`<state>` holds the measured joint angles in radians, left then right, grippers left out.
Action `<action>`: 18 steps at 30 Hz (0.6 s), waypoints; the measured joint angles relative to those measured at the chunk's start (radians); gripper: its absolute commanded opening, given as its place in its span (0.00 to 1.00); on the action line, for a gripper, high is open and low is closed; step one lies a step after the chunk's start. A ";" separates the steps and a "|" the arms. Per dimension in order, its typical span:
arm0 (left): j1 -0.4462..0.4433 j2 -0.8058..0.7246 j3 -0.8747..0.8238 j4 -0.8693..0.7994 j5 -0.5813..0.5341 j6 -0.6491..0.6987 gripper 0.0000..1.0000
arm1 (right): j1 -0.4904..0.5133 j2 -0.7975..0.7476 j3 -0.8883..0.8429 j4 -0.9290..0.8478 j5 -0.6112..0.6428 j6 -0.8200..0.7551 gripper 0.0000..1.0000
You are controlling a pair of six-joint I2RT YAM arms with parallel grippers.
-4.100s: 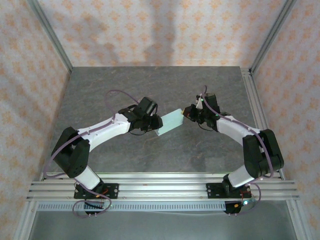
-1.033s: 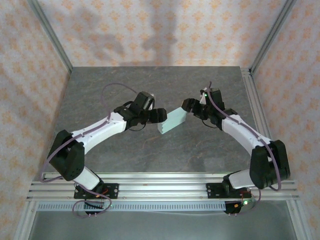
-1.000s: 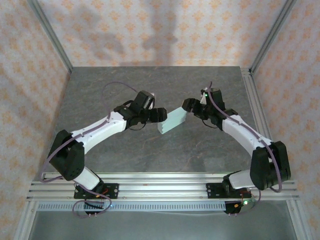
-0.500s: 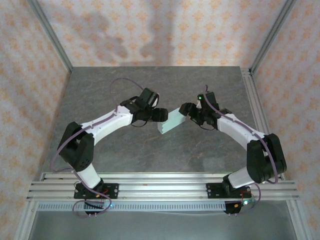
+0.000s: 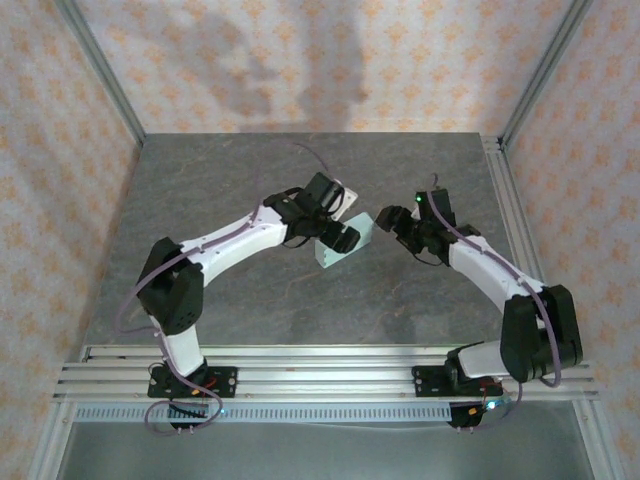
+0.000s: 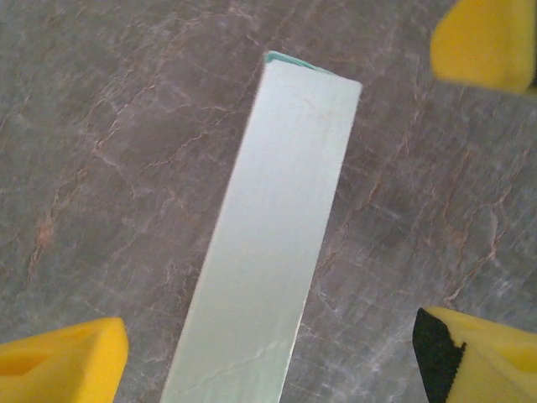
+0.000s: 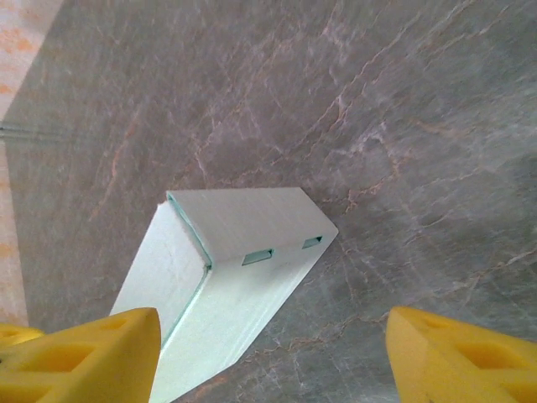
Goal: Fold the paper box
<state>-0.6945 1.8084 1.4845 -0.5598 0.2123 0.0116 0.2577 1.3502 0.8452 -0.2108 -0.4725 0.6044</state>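
From above, the light is soft and even and comes from my near side, so big blurred shadows fall high on the patterned back wall [image 5: 300, 90] and only faint ones on the grey table [image 5: 250, 300]. At my left wrist the paper box [image 6: 268, 235] glares pale, almost washed out. At both wrists my yellow pads [image 6: 59, 365] sit out of focus in the corners, while the table's veining is sharp.
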 measured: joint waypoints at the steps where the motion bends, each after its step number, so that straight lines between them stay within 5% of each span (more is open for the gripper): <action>1: -0.003 0.018 0.021 -0.018 -0.008 0.022 0.86 | -0.006 -0.010 -0.002 -0.001 0.002 -0.003 0.71; 9: -0.018 0.176 0.161 -0.164 -0.077 0.164 0.64 | -0.019 -0.031 -0.012 -0.015 0.003 -0.030 0.71; 18: -0.058 0.189 0.169 -0.212 -0.151 0.201 0.37 | -0.019 -0.031 -0.021 -0.016 0.006 -0.041 0.71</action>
<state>-0.7525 1.9972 1.6539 -0.7723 0.0612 0.2127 0.2390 1.3197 0.8238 -0.2268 -0.4664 0.5636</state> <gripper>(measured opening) 0.420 0.712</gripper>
